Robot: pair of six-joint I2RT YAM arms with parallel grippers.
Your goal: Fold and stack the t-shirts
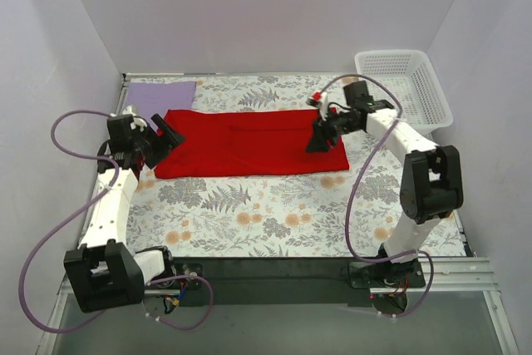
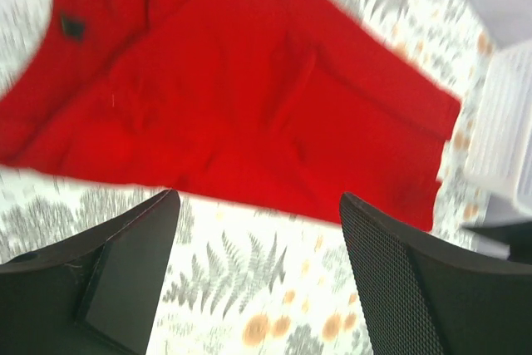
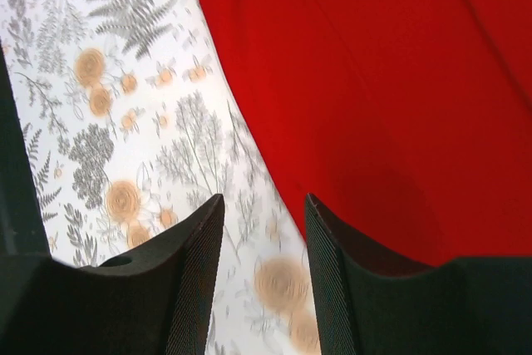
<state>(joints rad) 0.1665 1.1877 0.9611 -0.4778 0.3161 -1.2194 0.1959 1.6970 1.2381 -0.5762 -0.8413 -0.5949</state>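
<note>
A red t-shirt (image 1: 249, 143) lies folded into a long band across the far half of the table; it also shows in the left wrist view (image 2: 233, 97) and the right wrist view (image 3: 391, 89). A folded lavender t-shirt (image 1: 160, 96) lies at the far left corner. My left gripper (image 1: 169, 140) is open and empty high above the red shirt's left end. My right gripper (image 1: 319, 142) is open and empty over the shirt's right part, its fingers (image 3: 199, 263) well above the cloth.
A white plastic basket (image 1: 405, 85) stands at the far right corner. The table carries a floral cloth (image 1: 266, 214). White walls close in the left, back and right sides. A dark strip with the arm bases runs along the near edge.
</note>
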